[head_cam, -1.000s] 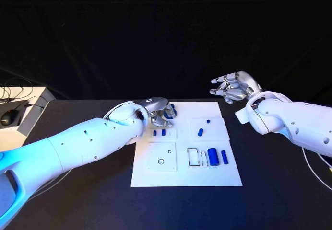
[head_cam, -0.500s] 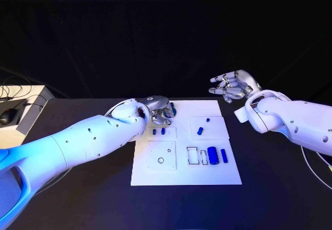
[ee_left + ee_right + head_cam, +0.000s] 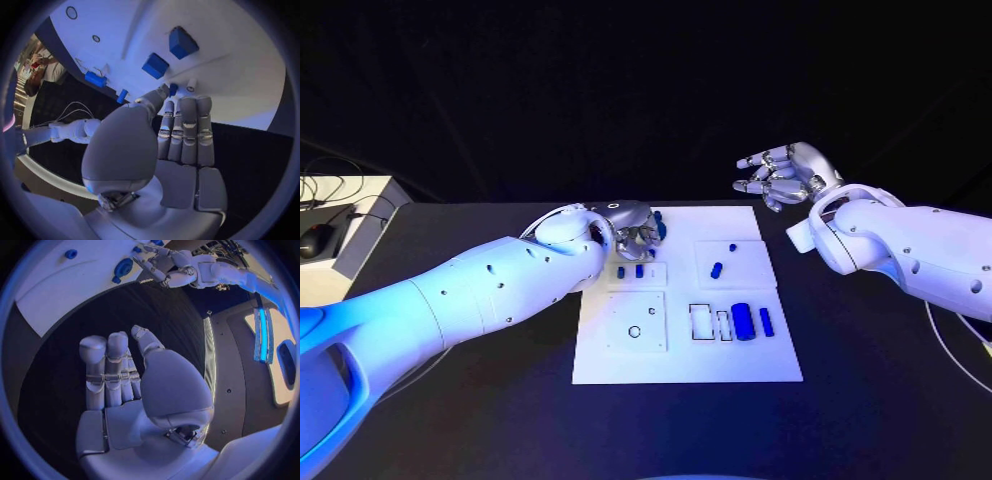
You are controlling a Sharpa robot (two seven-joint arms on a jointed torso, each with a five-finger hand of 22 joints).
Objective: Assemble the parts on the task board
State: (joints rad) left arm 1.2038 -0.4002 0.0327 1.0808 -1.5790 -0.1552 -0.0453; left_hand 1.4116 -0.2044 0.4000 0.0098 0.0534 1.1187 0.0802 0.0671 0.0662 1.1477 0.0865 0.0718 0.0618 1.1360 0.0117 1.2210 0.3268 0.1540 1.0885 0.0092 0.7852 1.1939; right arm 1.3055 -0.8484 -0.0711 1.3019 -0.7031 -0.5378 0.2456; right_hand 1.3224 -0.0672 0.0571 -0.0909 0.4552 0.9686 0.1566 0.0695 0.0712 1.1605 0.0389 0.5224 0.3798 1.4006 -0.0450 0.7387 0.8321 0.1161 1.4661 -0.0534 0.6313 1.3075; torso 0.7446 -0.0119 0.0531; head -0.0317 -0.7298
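Silver hand reaching for blue part at board's far edge

White task board (image 3: 689, 365) is lying mid-table; blue parts (image 3: 744, 324) are spread over it. The left hand (image 3: 635, 232), at eleven o'clock, is reaching for a small blue part (image 3: 173, 89), likely for seating. The right hand (image 3: 783, 178) is hovering off the board at one o'clock, fingers curled, grasping nothing, likely keeping clear.

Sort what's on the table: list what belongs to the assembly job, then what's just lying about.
Job:
task board
blue parts
left hand, over the board's far left corner
right hand, raised off the board

Lying about:
mouse
cables
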